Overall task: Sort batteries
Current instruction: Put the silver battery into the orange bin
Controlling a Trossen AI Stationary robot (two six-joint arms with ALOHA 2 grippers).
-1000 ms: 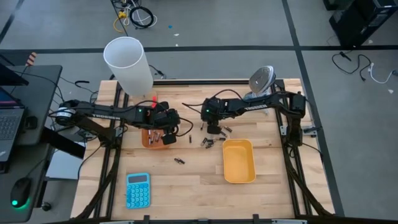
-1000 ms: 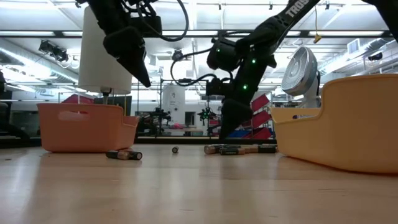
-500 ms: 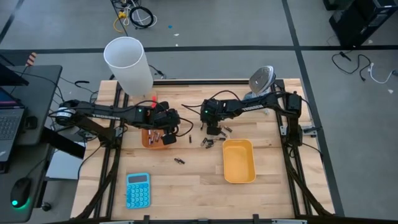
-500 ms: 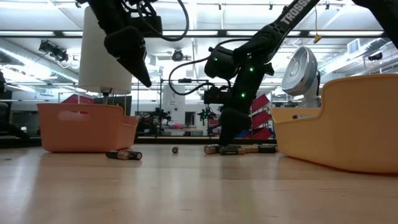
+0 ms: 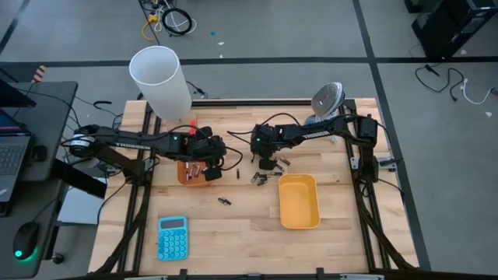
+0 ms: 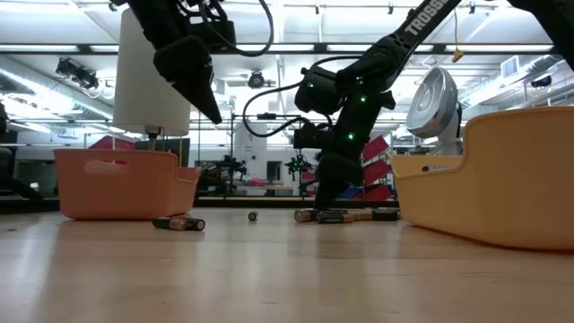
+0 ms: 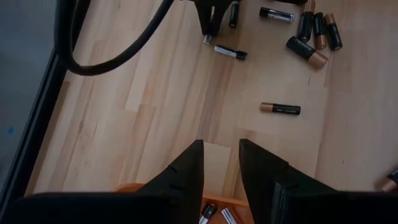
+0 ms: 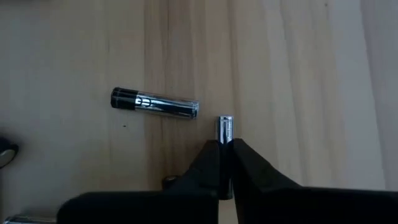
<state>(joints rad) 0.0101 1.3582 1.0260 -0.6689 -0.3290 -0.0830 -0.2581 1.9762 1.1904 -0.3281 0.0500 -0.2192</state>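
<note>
- Two arms are on my screens: the right gripper (image 8: 225,148) has its fingers (image 8: 205,163) pinched together, holding nothing, with a silvery battery (image 8: 224,129) at their tips, near centre frame in the right wrist view.
- I see that battery's long axis running straight up the frame, in line with the fingers, one end pointing away from the wrist.
- Just left of it a second, dark-and-silver battery (image 8: 154,103) lies flat on the counter (image 8: 298,74), long axis nearly horizontal across the frame, dark end to the left.
- From above, the right gripper (image 5: 267,163) sits down at the counter (image 5: 249,225) just above centre, with more batteries (image 5: 260,178) scattered right below it.
- My left gripper (image 7: 220,163) hangs above the orange tray (image 5: 185,178), left of centre in the high view, fingers (image 7: 186,171) apart and holding nothing.
- Its wrist view shows several batteries (image 7: 310,38) along the upper right, mostly upright or slanted in frame, and one battery (image 7: 280,109) lying horizontal right of centre, copper end left.
- Lower right of centre in the high view sits the yellow tray (image 5: 299,201).
</note>
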